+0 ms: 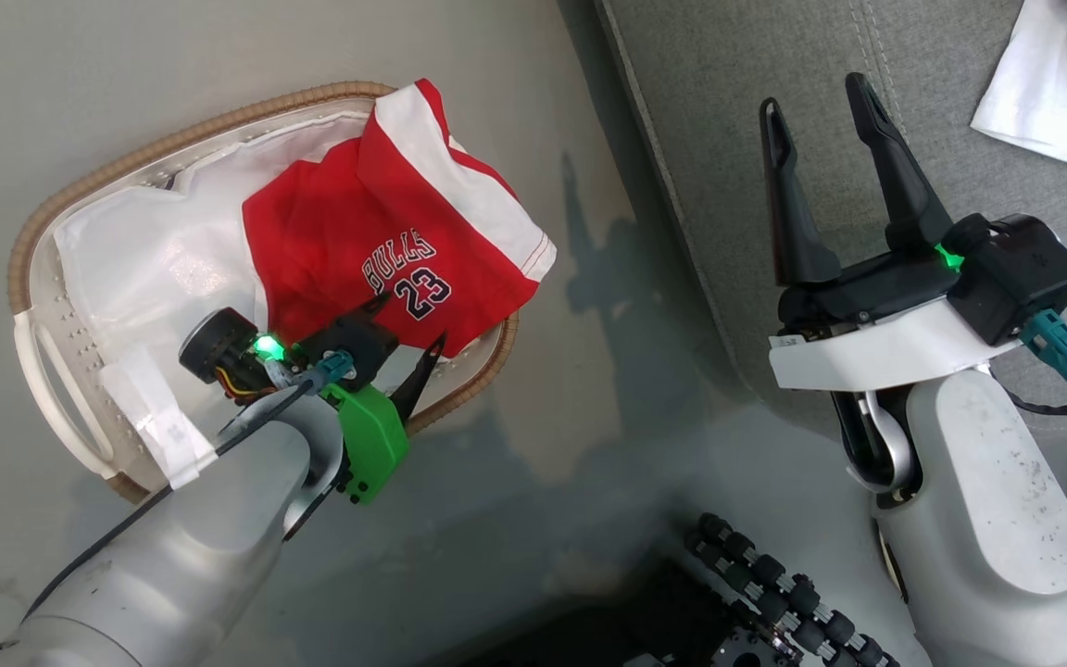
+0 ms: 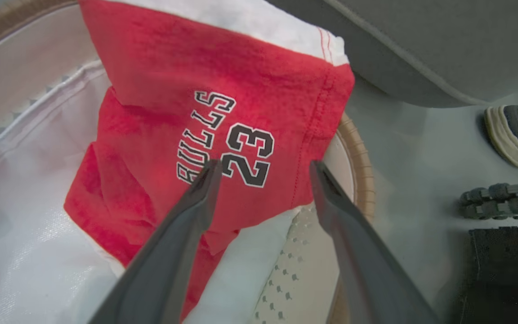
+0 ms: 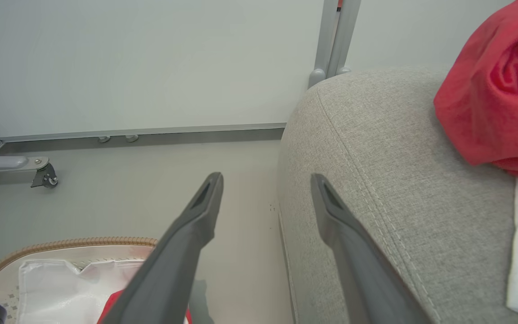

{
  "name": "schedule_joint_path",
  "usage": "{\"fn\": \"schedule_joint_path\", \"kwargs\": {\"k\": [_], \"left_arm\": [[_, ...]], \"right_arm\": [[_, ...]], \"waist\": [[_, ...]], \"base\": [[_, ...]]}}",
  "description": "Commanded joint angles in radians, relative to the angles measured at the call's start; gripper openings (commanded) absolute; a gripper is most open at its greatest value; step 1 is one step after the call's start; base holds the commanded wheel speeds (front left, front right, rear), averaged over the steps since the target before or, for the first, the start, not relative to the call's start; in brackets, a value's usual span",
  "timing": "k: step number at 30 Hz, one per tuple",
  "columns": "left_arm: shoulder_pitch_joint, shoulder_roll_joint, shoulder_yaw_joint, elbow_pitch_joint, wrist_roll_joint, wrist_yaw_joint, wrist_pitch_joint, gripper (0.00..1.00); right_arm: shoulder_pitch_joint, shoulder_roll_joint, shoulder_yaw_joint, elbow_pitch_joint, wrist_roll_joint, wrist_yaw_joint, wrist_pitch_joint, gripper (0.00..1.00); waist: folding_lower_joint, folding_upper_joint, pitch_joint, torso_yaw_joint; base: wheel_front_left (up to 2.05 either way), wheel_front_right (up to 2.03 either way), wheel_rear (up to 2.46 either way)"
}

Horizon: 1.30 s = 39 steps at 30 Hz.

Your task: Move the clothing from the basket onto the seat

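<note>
The red "BULLS 23" garment (image 1: 385, 241) lies in the white basket (image 1: 52, 371), its white-trimmed edge draped over the right rim. My left gripper (image 1: 411, 320) hovers open just over the garment's near edge; in the left wrist view the gripper (image 2: 264, 164) has its tips spread above the print on the garment (image 2: 223, 90), holding nothing. My right gripper (image 1: 813, 94) stands open and empty above the grey seat (image 1: 728, 139). A second red and white garment (image 1: 1057, 88) rests on the seat at the far right, and the right wrist view shows this garment (image 3: 497, 99) beside the gripper (image 3: 265, 177).
The white liner (image 1: 144, 259) covers the basket's bottom. The basket sits on grey floor left of the seat's edge (image 3: 295, 180). A person's shoe (image 2: 515, 135) and my base's black rollers (image 1: 774, 584) lie near the seat. A wall and a caster (image 3: 45, 177) stand beyond.
</note>
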Motion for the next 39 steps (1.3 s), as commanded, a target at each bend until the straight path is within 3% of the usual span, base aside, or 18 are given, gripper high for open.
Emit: {"fn": "schedule_joint_path", "kwargs": {"k": [1, 7, 14, 22, 27, 39], "left_arm": [[-0.028, -0.003, -0.029, 0.024, -0.007, -0.003, 0.001, 1.00], [-0.073, -0.029, -0.083, 0.107, 0.023, -0.003, 0.001, 1.00], [-0.100, -0.047, -0.042, 0.140, 0.084, 0.015, 0.001, 1.00], [-0.127, -0.086, 0.016, 0.159, 0.086, 0.003, 0.001, 1.00], [-0.134, -0.111, 0.024, 0.171, 0.059, -0.003, 0.001, 1.00], [-0.193, -0.127, -0.095, 0.202, -0.118, -0.003, 0.017, 1.00]], "right_arm": [[0.007, -0.003, 0.001, -0.004, -0.002, -0.001, -0.002, 1.00], [0.018, -0.003, -0.014, -0.015, -0.012, -0.001, -0.002, 1.00], [0.019, -0.003, -0.036, -0.024, -0.018, -0.001, -0.002, 1.00], [0.023, -0.003, -0.036, -0.045, -0.018, -0.001, -0.002, 1.00], [0.028, -0.003, -0.031, -0.047, -0.013, -0.001, -0.002, 1.00], [0.042, -0.003, -0.030, -0.057, -0.011, -0.001, -0.002, 1.00]], "waist": [[-0.0001, 0.0000, 0.004, -0.003], [-0.0001, 0.0000, 0.017, 0.008], [-0.0001, 0.0000, 0.044, 0.024], [-0.0001, 0.0000, 0.076, 0.036], [-0.0001, 0.0000, 0.088, 0.038], [-0.0001, 0.0000, 0.102, 0.038]], "base": [[0.00, 0.00, 0.00], [0.00, 0.00, 0.00], [0.00, 0.00, 0.00], [0.00, 0.00, 0.00], [0.00, 0.00, 0.00], [0.00, 0.00, 0.00]]}}
